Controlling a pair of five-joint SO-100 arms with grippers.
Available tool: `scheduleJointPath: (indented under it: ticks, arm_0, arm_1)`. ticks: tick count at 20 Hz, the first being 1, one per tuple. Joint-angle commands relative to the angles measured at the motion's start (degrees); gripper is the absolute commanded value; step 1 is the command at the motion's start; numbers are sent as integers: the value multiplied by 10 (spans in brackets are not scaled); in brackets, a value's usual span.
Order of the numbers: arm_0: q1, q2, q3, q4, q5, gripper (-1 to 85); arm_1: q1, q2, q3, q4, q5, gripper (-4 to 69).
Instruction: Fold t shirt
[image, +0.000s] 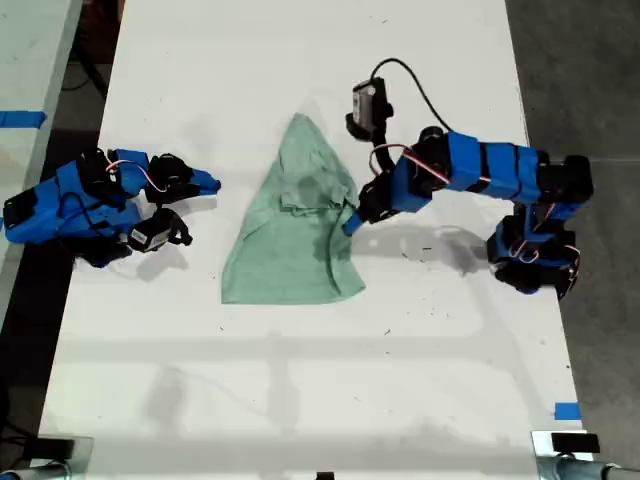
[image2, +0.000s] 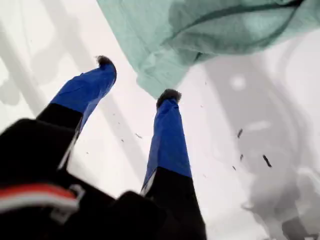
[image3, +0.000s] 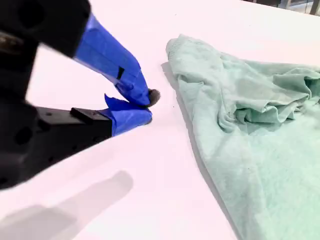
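The t shirt (image: 290, 245) is a pale mint-green, roughly triangular heap in the middle of the white table (image: 300, 400), point away, wide hem near, with rumpled folds in its upper half. My first gripper (image: 350, 222) is at the shirt's edge on the exterior view's right. It is open (image2: 137, 79), and a corner of the t shirt (image2: 200, 30) lies just past its fingertips (image2: 169, 95). My second gripper (image: 208, 183) rests at the exterior view's left, shut (image3: 147, 105) on nothing, a gap of bare table away from the t shirt (image3: 250, 130).
Dark floor borders the table on both sides of the exterior view. A blue tape mark (image: 566, 410) sits near the table's front corner on the exterior view's right. Clamps (image: 565, 445) grip the front edge. A cable (image: 420, 85) loops above the first arm.
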Motion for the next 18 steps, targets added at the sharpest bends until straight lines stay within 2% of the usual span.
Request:
scheduleJointPath:
  ticks: [1, 5, 7, 8, 9, 10, 11, 12, 14, 17, 18]
  arm_0:
    - [6, 4, 25, 2, -4, -2]
    - [4, 4, 25, 2, -4, -2]
    - [4, 4, 25, 2, -4, -2]
    - [4, 4, 25, 2, -4, -2]
    - [4, 4, 25, 2, -4, -2]
    - [5, 4, 25, 2, -5, -2]
    - [5, 4, 25, 2, -4, -2]
    - [6, 4, 25, 2, -7, -2]
    - [5, 4, 25, 2, -8, -2]
    - [10, 4, 25, 3, -9, -2]
    - [8, 4, 25, 3, -8, -2]
  arm_1:
    - [47, 206, 209, -12, 34, 187]
    - [57, 529, 576, -111, 97, 153]
    - [36, 672, 748, -159, 130, 130]
    - [18, 757, 831, -177, 148, 106]
    - [3, 866, 917, -179, 161, 44]
    - [-17, 1023, 1001, -161, 156, 15]
    - [-44, 1049, 1046, -169, 156, 14]
    - [-63, 1035, 1075, -209, 130, 15]
    - [-72, 1046, 1134, -221, 154, 19]
    - [-50, 1043, 1134, -220, -75, 21]
    - [-55, 1043, 1134, -220, -97, 18]
